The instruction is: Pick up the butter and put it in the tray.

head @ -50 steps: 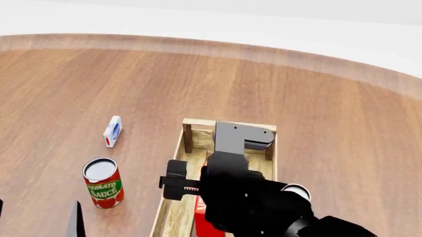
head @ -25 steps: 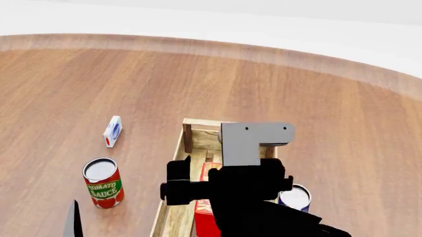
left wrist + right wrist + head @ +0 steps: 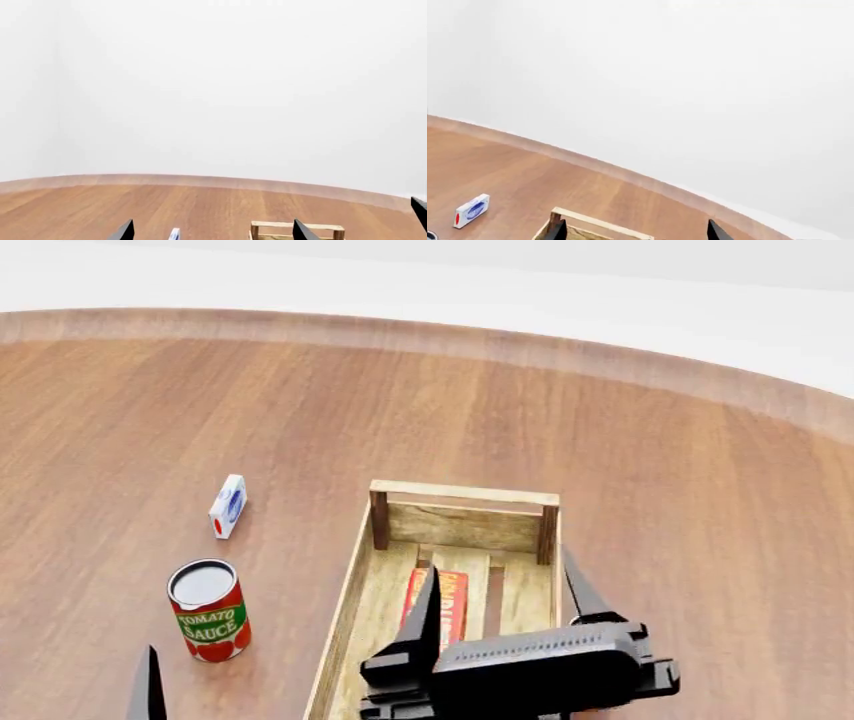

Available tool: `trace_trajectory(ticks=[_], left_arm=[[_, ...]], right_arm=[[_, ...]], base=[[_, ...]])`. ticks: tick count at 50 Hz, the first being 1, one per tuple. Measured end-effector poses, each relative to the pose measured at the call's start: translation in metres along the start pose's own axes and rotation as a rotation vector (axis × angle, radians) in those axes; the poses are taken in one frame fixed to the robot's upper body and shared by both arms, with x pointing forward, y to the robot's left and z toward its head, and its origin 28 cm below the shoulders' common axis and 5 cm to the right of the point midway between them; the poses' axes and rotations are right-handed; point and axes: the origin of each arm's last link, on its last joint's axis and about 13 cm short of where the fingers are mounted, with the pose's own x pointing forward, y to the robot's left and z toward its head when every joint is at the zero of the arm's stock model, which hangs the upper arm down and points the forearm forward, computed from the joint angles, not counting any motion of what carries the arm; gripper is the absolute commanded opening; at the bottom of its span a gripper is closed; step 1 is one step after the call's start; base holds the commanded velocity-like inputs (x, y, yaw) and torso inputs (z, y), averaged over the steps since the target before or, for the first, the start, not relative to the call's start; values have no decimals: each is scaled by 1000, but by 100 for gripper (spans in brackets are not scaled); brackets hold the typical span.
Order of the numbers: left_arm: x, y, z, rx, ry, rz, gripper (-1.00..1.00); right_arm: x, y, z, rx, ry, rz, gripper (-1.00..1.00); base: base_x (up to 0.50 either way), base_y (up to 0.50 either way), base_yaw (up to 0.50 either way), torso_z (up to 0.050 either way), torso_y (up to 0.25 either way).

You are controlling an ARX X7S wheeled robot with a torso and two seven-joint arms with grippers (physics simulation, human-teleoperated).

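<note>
The butter, a red-orange carton, lies flat on the slatted floor of the tray, lengthwise near its middle. My right gripper hovers over the tray's near half, open, with nothing between its fingers; its left finger overlaps the butter's edge. In the right wrist view the right gripper is open, with the tray's far rail ahead. My left gripper is open and empty. Only one dark finger of it shows in the head view, at the bottom left.
A tomato sauce can stands left of the tray. A small white-blue-red carton stands further back on the left, also the carton and the carton. The round wooden table's far edge curves behind.
My right arm has pulled back over the tray's near half, uncovering the rest. The butter, earlier half hidden under the arm, now lies in the tray. The left arm is still.
</note>
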Motion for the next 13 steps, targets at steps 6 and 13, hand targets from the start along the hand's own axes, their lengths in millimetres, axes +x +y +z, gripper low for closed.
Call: trace_trajectory(ticks=[6,13], left_arm=[[-1,0,1,4,-3,0,100],[-2,-1,1,8,-7,-3,100]], right_arm=[[-18,0,-6,-78,-46,-36,100],[-37,1,-10,-134,-78,-52,100]], base=[[0,0,0,0,0],[0,0,0,0,0]])
